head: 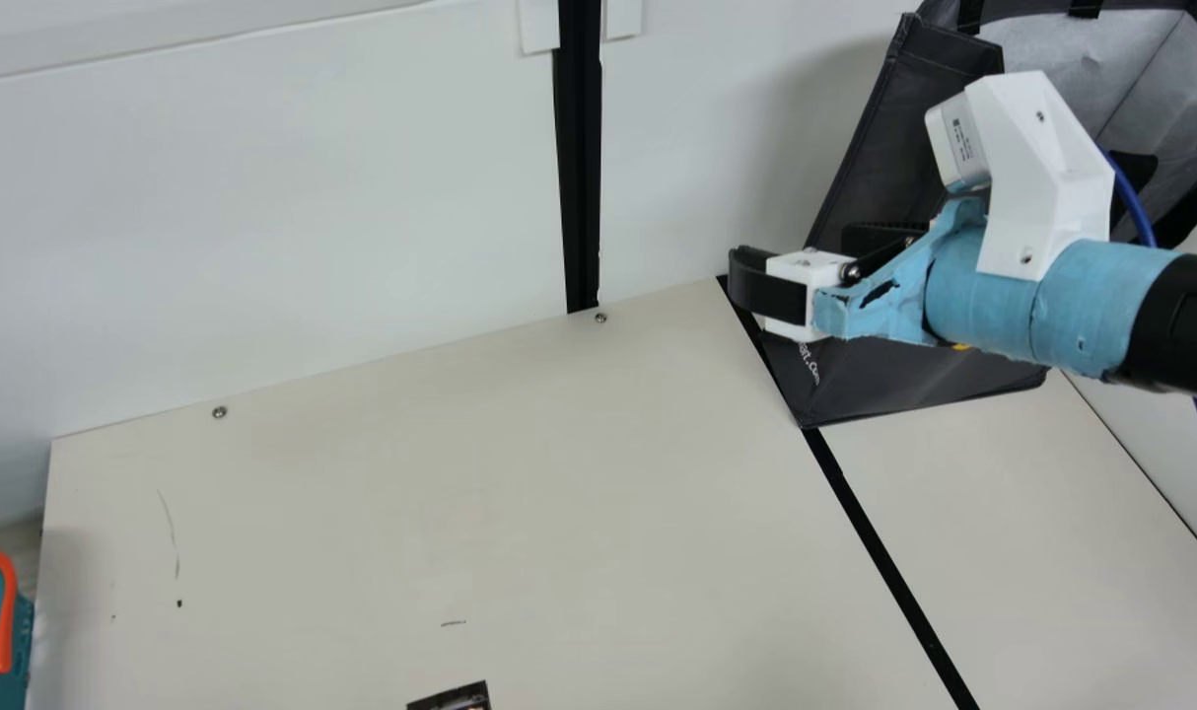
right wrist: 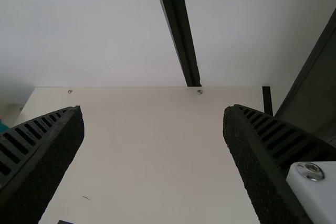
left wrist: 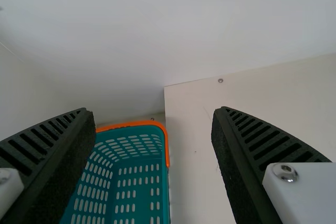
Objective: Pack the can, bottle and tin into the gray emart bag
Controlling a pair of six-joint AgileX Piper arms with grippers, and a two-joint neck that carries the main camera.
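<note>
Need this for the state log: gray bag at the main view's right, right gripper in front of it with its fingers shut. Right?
Not quite: the right gripper is open, its fingers wide apart in the right wrist view. The rest stands: in the main view it is in front of the gray bag, at that view's right.

the left gripper (left wrist: 153, 110) has its two black ribbed fingers well apart. a teal slotted basket (left wrist: 117, 195) with an orange handle (left wrist: 131, 124) is just beside the left edge of the cream desk (left wrist: 191, 116). a screw (left wrist: 220, 81) sits near the desk's far edge, and a white wall (left wrist: 157, 30) rises behind.
</note>
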